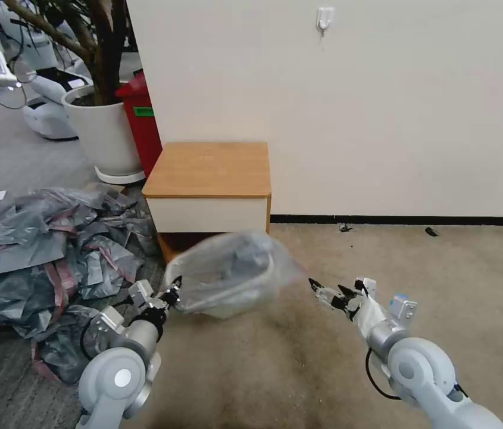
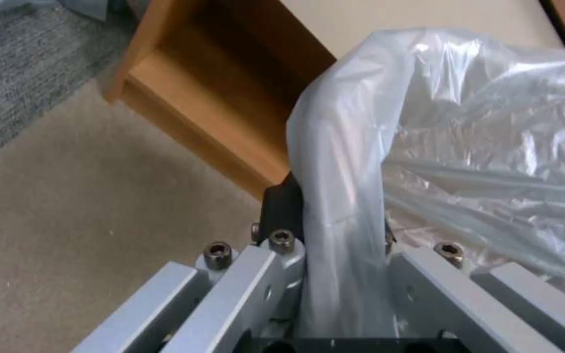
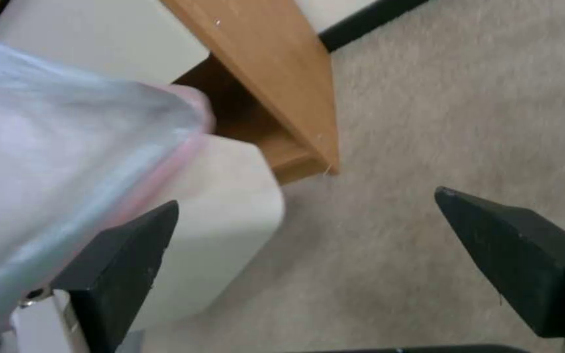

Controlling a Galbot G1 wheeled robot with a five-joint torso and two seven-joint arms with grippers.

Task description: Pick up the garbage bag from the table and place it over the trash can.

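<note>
- On the floor in front of the little wooden counter (image 1: 206,170), the bag (image 1: 233,271) hangs puffed up over the small beige bin (image 1: 245,298). It is off the counter top now.
- The left pincer (image 1: 174,290) is pinching one side of the bag. In the left wrist view a strip of the thin plastic (image 2: 341,220) runs right between its fingers.
- The right pincer (image 1: 322,292) is spread wide, with nothing in it. It sits just beside the other side of the bag, near the bin.
- In the right wrist view the pink rim of the bag (image 3: 165,166) lies close to one dark finger (image 3: 125,260), over the pale corner of the bin (image 3: 230,206).
- The bag looks very light and floppy. It is so thin you can see through it, so I think it would slip, crumple and flap about with any quick pull.
- I think it could also tear if tugged hard.
- The best place to hold it looks like the pink rim, one pincer on each side, so the mouth stays wide.
- A heap of grey bags (image 1: 43,250) lies on the floor to the left, close to the bin.
</note>
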